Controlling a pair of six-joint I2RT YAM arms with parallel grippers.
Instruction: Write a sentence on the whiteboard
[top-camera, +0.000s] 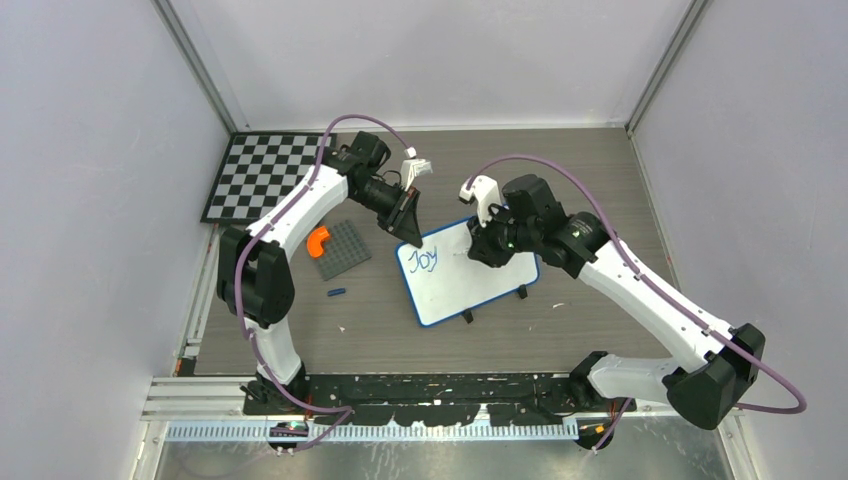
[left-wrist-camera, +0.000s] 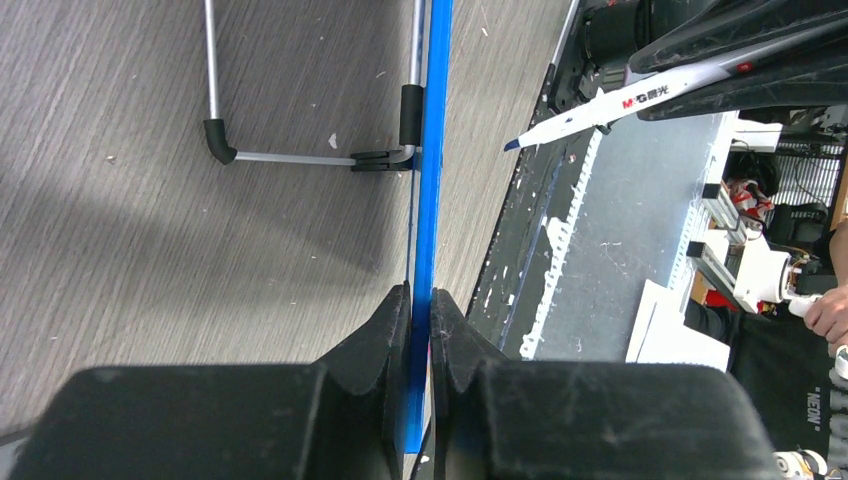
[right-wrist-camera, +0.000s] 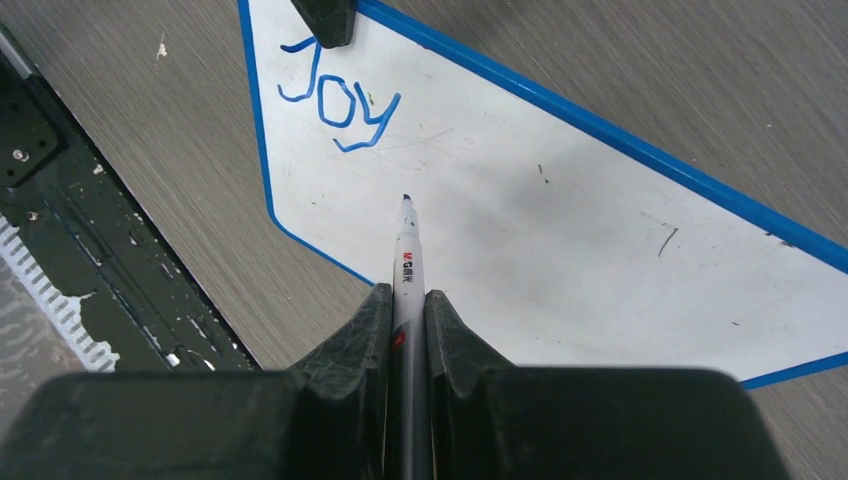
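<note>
The whiteboard (top-camera: 470, 275) with its blue frame lies tilted at the table's middle. Only the blue word "Joy" (top-camera: 424, 261) of the sentence stands on it, near its upper left corner; the same "Joy" (right-wrist-camera: 335, 100) shows in the right wrist view. My left gripper (top-camera: 410, 232) is shut on the board's far left edge, the blue frame (left-wrist-camera: 428, 200) running edge-on between its fingers (left-wrist-camera: 385, 340). My right gripper (top-camera: 478, 247) is shut on a white marker (right-wrist-camera: 407, 270), whose tip (right-wrist-camera: 406, 199) hovers over the white surface just right of and below "Joy".
A grey studded plate (top-camera: 345, 248) with an orange piece (top-camera: 317, 240) lies left of the board, and a small blue cap (top-camera: 336, 293) lies in front of it. A black-and-white checkerboard (top-camera: 262, 175) occupies the far left corner. The board's wire stand (left-wrist-camera: 290, 155) rests on the table.
</note>
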